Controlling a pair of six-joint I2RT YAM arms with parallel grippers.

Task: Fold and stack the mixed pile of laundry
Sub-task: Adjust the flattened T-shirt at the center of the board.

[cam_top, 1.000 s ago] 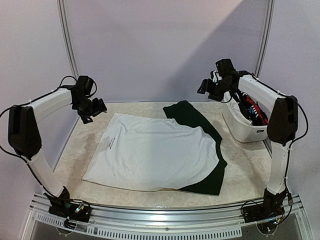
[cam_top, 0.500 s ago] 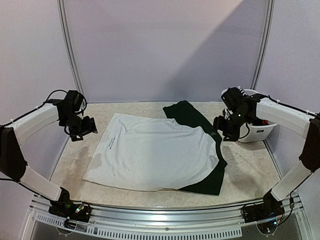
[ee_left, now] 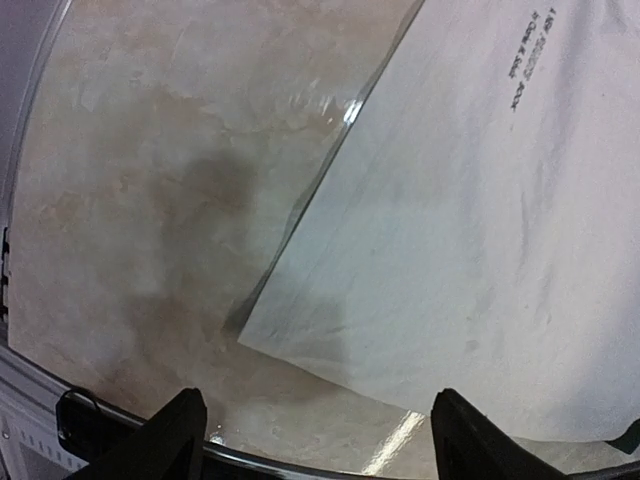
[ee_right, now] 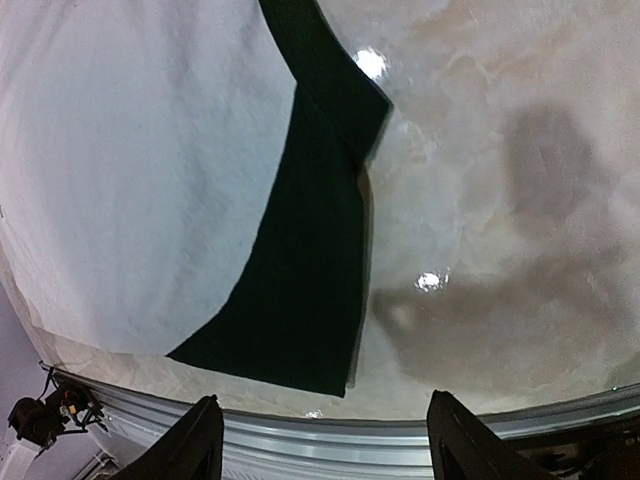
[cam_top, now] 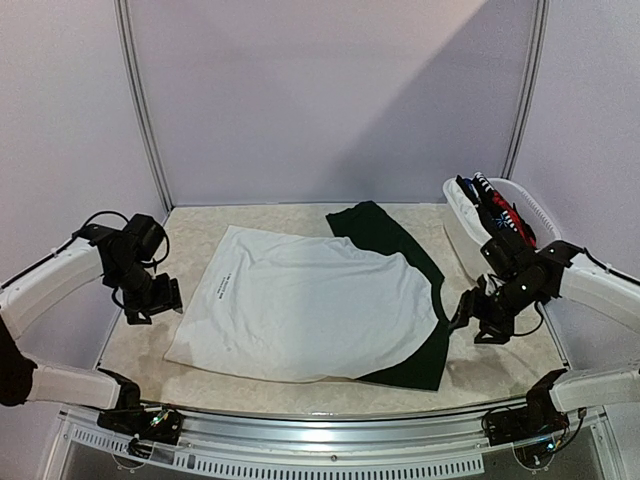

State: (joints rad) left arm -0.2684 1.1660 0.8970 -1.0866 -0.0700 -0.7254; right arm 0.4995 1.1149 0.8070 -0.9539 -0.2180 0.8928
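- One garment lies spread on the tabletop (cam_top: 150, 345): one white T-shirt (cam_top: 310, 305) with dark green sleeves (cam_top: 385, 232).
- The T-shirt lies flat in the middle. The green shows only along the shirt's far edge and its right side, down to the near right corner.
- A small block of black print (ee_left: 530, 55) runs near the shirt's left edge.
- One white tub (cam_top: 462, 225) stands at the far right and holds bundled garments (cam_top: 497, 210) in red, black and stripes. Their number cannot be told.
- Two arms hang low over the tabletop.
- The left jaws are released over bare tabletop beside the shirt's left edge, fingertips (ee_left: 172, 440) wide apart.
- The right jaws are released beside the shirt's green right edge.
- The right arm covers the tub's near end in the top view.
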